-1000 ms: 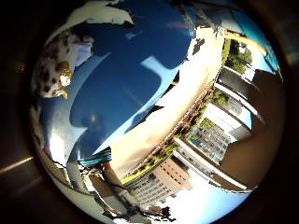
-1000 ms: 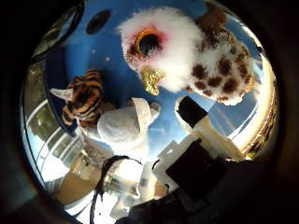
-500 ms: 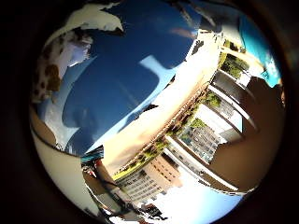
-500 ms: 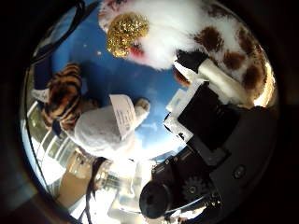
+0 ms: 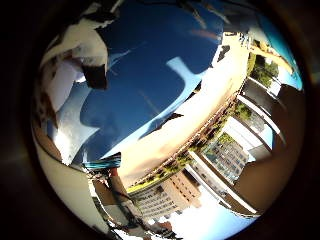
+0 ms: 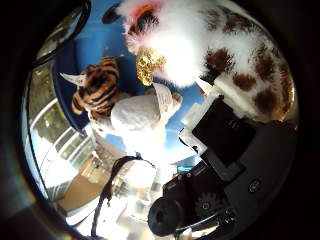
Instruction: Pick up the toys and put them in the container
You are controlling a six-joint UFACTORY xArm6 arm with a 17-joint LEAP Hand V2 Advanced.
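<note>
Judging from both palm views, no toy was yet lifted: the fluffy white brown-spotted plush owl [image 6: 200, 45] lay against the hand [image 6: 225, 165], whose finger closure I cannot tell, the tiger-striped plush [image 6: 97, 90] and white plush [image 6: 137, 120] just beyond on the blue surface [image 5: 150, 75].

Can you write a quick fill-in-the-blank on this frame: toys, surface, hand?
1. The fluffy white plush owl with brown spots has a glittery ____ beak.
2. The small plush with orange and black stripes is a toy ____.
3. All the toys, including the plain white plush, lie on a ____ surface.
4. The owl fills much of the thumb side view, so it is the toy ____ to the hand.

Missing words: gold; tiger; blue; closest
</note>
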